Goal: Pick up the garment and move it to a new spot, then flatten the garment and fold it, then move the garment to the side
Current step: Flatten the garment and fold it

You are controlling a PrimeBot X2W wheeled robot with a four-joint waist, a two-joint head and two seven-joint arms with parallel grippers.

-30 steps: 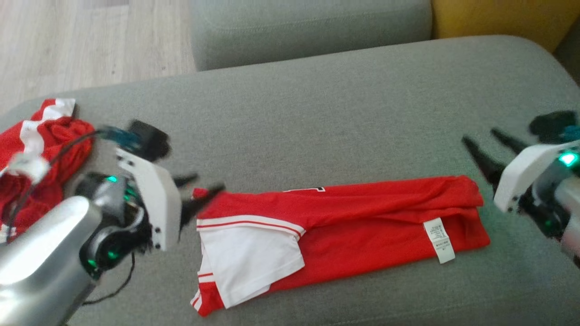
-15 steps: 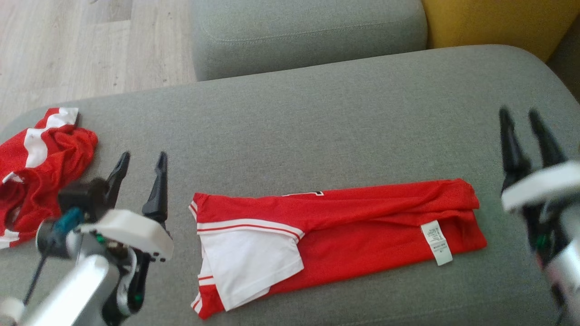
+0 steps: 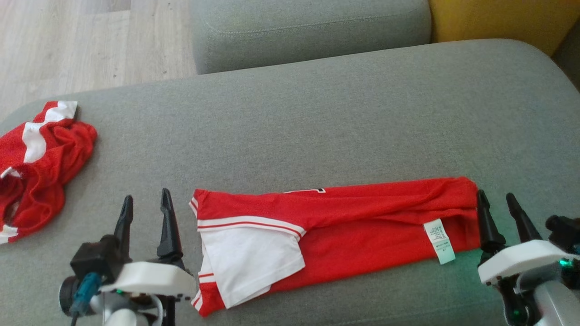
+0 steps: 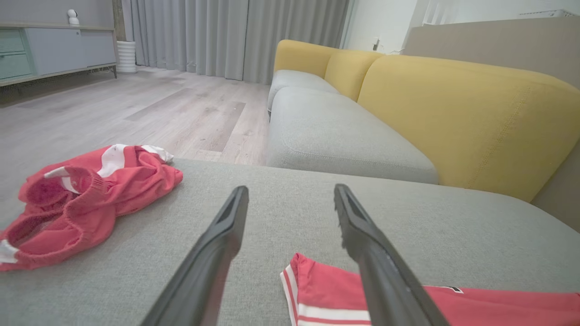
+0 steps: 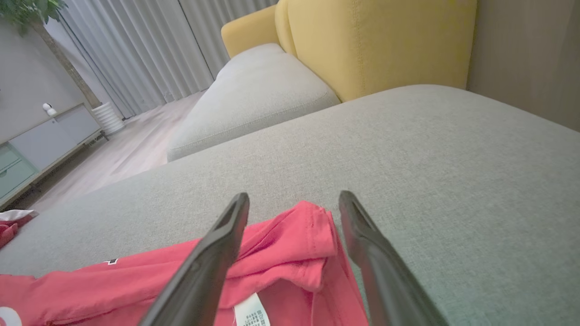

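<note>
Folded red-and-white garment (image 3: 362, 226) lay as a long strip on the near part of the grey cushion (image 3: 317, 127), with the white sleeve at its left end and the care label (image 3: 439, 241) near its right. Left gripper (image 3: 147, 194) sat just left of it, jaws spread, empty. Right gripper (image 3: 495, 194) sat at its right end, jaws spread, empty. Crumpled red cloth (image 3: 41, 154) lay far left, well apart.

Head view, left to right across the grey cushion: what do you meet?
Crumpled red garment → left gripper → folded red shirt → right gripper.
</note>
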